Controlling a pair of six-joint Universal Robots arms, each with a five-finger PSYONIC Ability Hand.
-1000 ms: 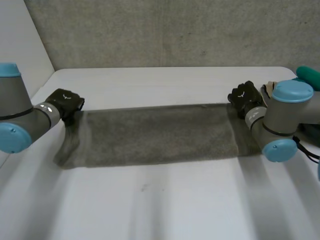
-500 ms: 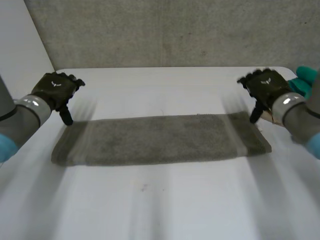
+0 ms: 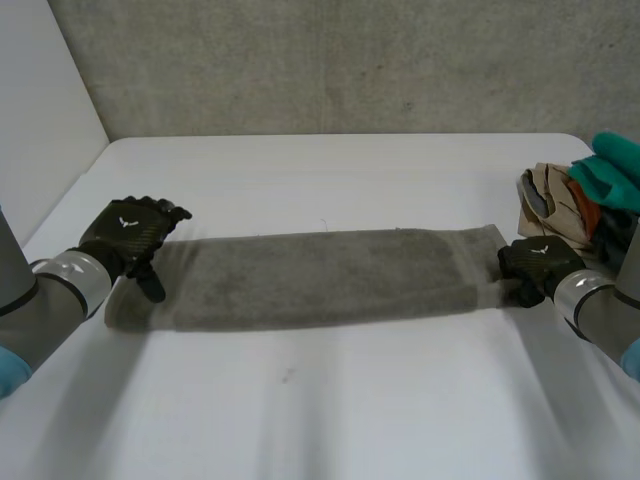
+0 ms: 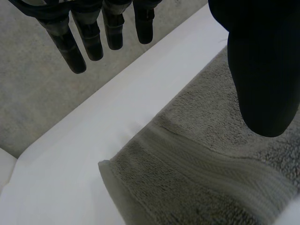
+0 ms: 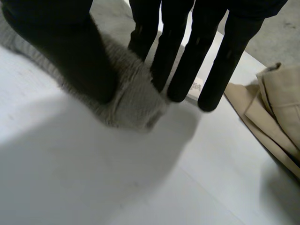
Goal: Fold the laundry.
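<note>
A grey towel [image 3: 320, 275] lies folded into a long strip across the white table [image 3: 330, 400]. My left hand [image 3: 130, 235] hovers over the towel's left end, open, with straight fingers [image 4: 77, 51] and the thumb [image 4: 262, 70] spread above the cloth's near corner [image 4: 154, 173], holding nothing. My right hand [image 3: 535, 262] is at the towel's right end. In the right wrist view its thumb [image 5: 75, 51] and fingers [image 5: 180, 51] pinch the bunched end of the towel [image 5: 136, 98] between them, low on the table.
A pile of other laundry [image 3: 560, 205], beige with a teal piece [image 3: 620, 170], sits at the table's right edge just beyond my right hand; beige cloth [image 5: 272, 112] lies beside its fingers. A grey wall runs behind the table.
Both hands left the towel's far corners, rose, then only the right came down, at the towel's right end. The towel settled flat. The left hand opened; the right hand closed on the right end.
</note>
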